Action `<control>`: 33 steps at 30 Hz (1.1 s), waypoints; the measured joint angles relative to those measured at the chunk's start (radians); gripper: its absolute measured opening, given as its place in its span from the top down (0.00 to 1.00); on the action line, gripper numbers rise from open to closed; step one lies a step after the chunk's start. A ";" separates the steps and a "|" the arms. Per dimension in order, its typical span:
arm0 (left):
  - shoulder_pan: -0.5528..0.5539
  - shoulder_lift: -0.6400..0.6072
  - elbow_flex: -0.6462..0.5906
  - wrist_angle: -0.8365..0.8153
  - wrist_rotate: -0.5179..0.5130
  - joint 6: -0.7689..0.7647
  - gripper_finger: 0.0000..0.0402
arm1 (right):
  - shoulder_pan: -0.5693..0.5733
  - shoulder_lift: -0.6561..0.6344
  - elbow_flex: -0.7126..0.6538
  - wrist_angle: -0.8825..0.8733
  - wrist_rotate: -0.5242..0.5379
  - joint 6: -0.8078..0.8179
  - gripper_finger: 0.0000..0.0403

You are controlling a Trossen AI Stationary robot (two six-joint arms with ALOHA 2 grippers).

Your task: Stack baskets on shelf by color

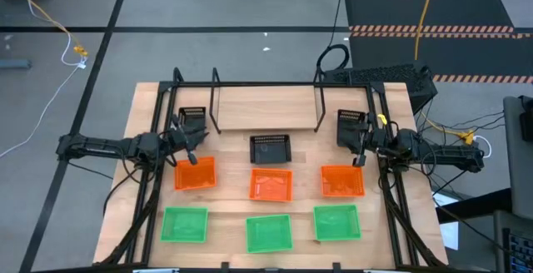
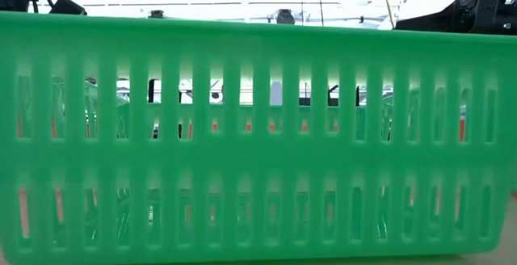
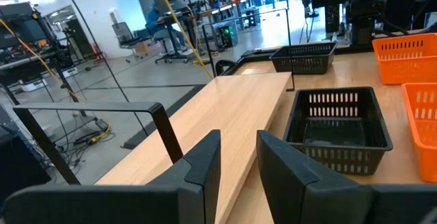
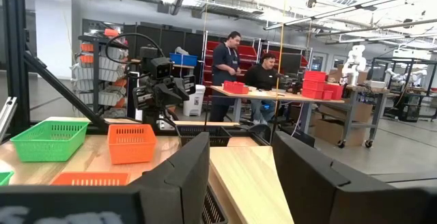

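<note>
In the high view nine baskets sit on the table in three rows. The black baskets [image 1: 192,116] [image 1: 271,149] [image 1: 351,126] are farthest, the orange baskets [image 1: 196,174] [image 1: 271,184] [image 1: 342,181] in the middle, and the green baskets [image 1: 184,224] [image 1: 269,233] [image 1: 336,222] nearest. The shelf [image 1: 266,98] lies at the far edge between two black hoops. My left gripper [image 1: 187,140] [image 3: 237,162] is open beside the left black basket. My right gripper [image 1: 362,144] [image 4: 239,176] is open beside the right black basket. Both point toward the table's middle.
The middle green basket's wall [image 2: 258,136] fills the low view. Black frame rails [image 1: 158,115] run along both table sides. The left wrist view shows the shelf plank [image 3: 239,115] and the middle black basket [image 3: 338,125]. People [image 4: 229,67] sit at a bench beyond the table.
</note>
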 joint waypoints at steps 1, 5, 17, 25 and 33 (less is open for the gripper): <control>0.000 0.000 0.000 0.000 0.000 0.000 0.76 | 0.000 0.000 0.000 0.000 0.000 0.000 0.61; 0.000 0.000 0.000 0.000 0.000 0.000 0.76 | 0.000 0.000 0.000 0.000 0.000 0.000 0.61; 0.000 0.000 0.000 0.000 0.000 0.000 0.76 | 0.000 0.000 0.000 0.000 0.000 0.000 0.61; 0.000 0.000 -0.001 0.053 0.000 0.000 0.76 | 0.000 0.000 0.000 0.067 0.000 0.003 0.61; 0.000 0.000 -0.001 0.115 -0.001 0.076 0.76 | 0.002 0.000 0.000 0.283 -0.003 0.226 0.61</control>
